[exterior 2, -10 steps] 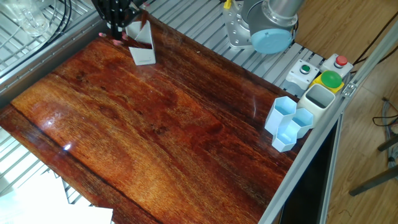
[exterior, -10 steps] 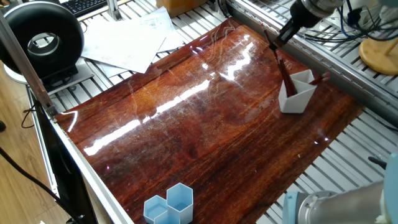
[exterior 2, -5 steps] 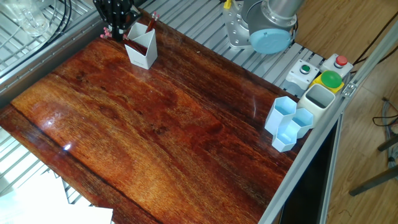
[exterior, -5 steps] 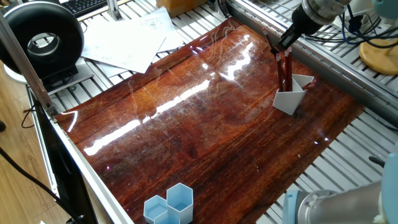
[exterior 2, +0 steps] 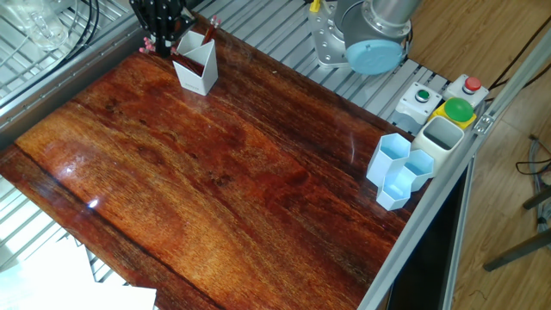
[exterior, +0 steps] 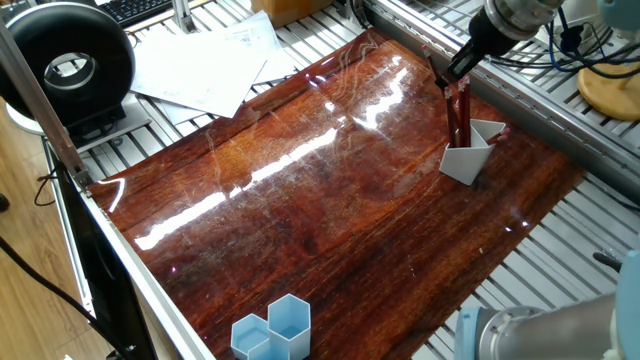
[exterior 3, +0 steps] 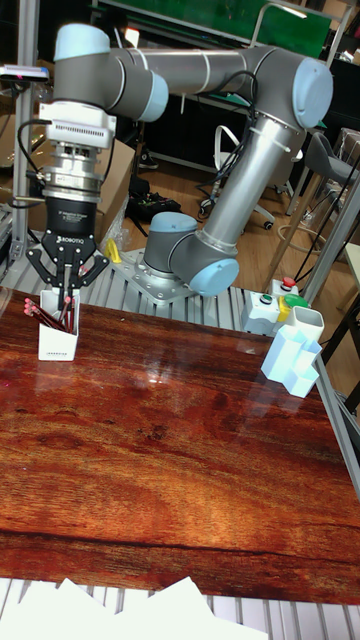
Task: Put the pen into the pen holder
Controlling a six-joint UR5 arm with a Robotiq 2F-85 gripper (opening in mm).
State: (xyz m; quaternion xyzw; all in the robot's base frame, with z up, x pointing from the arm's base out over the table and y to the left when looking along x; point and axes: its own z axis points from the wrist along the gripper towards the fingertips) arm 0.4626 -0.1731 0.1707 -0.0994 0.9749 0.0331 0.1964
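Observation:
The pen holder (exterior: 466, 163) is a small white angular cup at the far right of the wooden table; it also shows in the other fixed view (exterior 2: 198, 76) and the tall view (exterior 3: 58, 345). A dark red pen (exterior: 459, 118) stands nearly upright with its lower end inside the cup. My gripper (exterior: 452, 78) is directly above the cup, its fingers closed together on the pen's top end (exterior 3: 66, 293). Another reddish pen end leans out of the cup's far side (exterior 2: 210, 27). In the other fixed view the gripper (exterior 2: 159, 39) hides most of the held pen.
Light blue hexagonal cups (exterior 2: 398, 172) stand at the opposite table edge, beside a button box (exterior 2: 448, 108). The robot base (exterior 2: 370, 34) sits behind the table. Loose papers (exterior: 200, 65) and a black round device (exterior: 70, 60) lie off the board's far corner.
A second ago the pen slanted into the cup; it has since swung upright and the cup shifted slightly. Nothing has moved in the last half second.

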